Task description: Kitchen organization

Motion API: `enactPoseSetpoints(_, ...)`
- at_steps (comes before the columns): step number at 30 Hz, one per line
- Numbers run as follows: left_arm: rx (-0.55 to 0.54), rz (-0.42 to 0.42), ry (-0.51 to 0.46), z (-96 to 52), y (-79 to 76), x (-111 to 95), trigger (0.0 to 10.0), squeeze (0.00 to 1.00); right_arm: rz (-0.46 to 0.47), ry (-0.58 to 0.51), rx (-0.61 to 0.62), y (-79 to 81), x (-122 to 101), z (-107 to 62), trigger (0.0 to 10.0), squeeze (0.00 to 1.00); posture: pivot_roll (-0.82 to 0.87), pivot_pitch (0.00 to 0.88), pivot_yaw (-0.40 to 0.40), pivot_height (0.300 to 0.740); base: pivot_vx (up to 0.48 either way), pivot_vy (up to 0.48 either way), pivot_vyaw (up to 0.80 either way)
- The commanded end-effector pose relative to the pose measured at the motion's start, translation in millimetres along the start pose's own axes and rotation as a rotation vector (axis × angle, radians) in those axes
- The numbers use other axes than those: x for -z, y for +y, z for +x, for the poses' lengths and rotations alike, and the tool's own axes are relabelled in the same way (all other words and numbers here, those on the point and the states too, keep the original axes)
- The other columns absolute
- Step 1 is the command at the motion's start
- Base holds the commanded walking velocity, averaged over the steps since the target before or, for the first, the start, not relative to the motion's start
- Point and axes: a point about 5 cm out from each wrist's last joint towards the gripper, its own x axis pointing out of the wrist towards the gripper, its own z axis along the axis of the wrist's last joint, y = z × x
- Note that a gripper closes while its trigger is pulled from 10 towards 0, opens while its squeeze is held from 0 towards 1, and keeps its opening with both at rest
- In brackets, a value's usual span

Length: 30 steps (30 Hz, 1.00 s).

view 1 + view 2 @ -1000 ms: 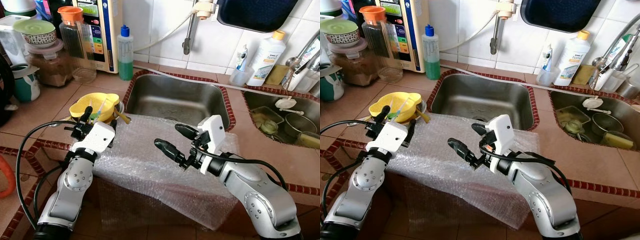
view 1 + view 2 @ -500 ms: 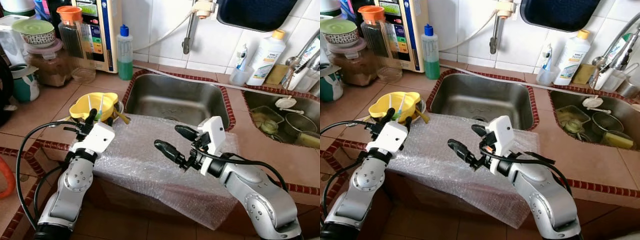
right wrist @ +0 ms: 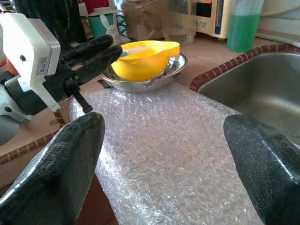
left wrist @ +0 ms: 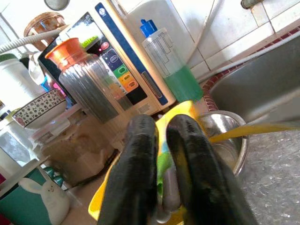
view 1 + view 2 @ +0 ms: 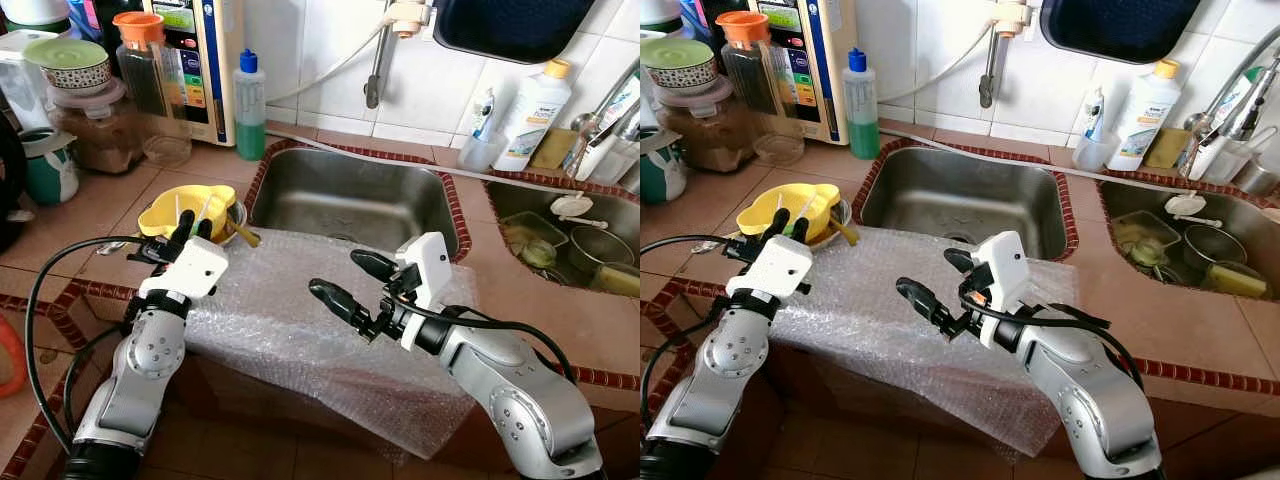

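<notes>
Left eye view puts the left gripper (image 5: 191, 230) at nine o'clock, fingers nearly together and grasping nothing visible, reaching at the yellow bowl (image 5: 186, 212) in the metal bowl (image 5: 837, 222). Bubble wrap (image 5: 300, 320) drapes over the counter edge, long axis nine to three, probably padding it. At three o'clock the right gripper (image 5: 350, 282) hovers spread wide, empty.

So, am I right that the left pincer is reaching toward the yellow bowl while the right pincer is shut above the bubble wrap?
Not quite: the right pincer is open, its fingers spread wide above the bubble wrap, as the right wrist view shows. The left pincer is indeed reaching toward the yellow bowl.
</notes>
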Motion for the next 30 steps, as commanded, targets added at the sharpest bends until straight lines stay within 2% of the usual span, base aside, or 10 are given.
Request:
enactPoseSetpoints(1, -0.009, 0.003, -0.022, 2.0, 1.7, -4, 0.0, 0.0, -0.024, -0.012, -0.006, 1.2, -6, -0.9, 10.0, 0.0, 0.03, 0.0, -0.084, 0.74, 0.0, 0.0, 0.0)
enactPoseSetpoints(12, -0.021, 0.009, -0.035, 2.7, 2.2, -6, 0.0, 0.0, -0.027, -0.012, 0.002, 0.5, -5, -0.5, 10.0, 0.0, 0.03, 0.0, -0.085, 0.74, 0.0, 0.0, 0.0)
enactPoseSetpoints(13, -0.029, 0.015, -0.042, 3.0, 3.1, -7, 0.7, 0.0, -0.028, -0.012, 0.003, 0.4, -5, -0.5, 10.0, 0.0, 0.03, 0.0, -0.084, 0.74, 0.0, 0.0, 0.0)
enactPoseSetpoints(14, -0.05, 0.031, -0.062, 3.8, 5.8, -10, 3.3, 0.0, -0.028, -0.014, 0.007, 0.2, -5, -0.4, 10.0, 0.0, 0.03, 0.0, -0.083, 0.74, 0.0, 0.0, 0.0)
enactPoseSetpoints(17, -0.067, 0.045, -0.078, 4.4, 7.9, -13, 3.3, 0.0, -0.027, -0.016, 0.009, 0.0, -5, -0.3, 10.0, 0.0, 0.03, 0.0, -0.083, 0.74, 0.0, 0.0, 0.0)
enactPoseSetpoints(18, -0.089, 0.062, -0.099, 6.4, 11.3, -17, 10.0, 0.0, -0.028, -0.018, 0.011, -0.3, -6, 0.1, 10.0, 0.0, 0.02, 0.0, -0.083, 0.74, 0.0, 0.0, 0.0)
enactPoseSetpoints(27, -0.128, 0.111, -0.186, 12.3, 19.3, -33, 10.0, 0.0, -0.029, -0.03, 0.015, -1.1, -7, 2.2, 10.0, 0.0, 0.03, 0.0, -0.085, 0.74, 0.0, 0.0, 0.0)
enactPoseSetpoints(30, -0.139, 0.102, -0.209, 14.8, 21.4, -39, 10.0, 0.0, -0.03, -0.035, 0.019, -1.9, -8, 2.9, 10.0, 0.0, 0.03, 0.0, -0.084, 0.74, 0.0, 0.0, 0.0)
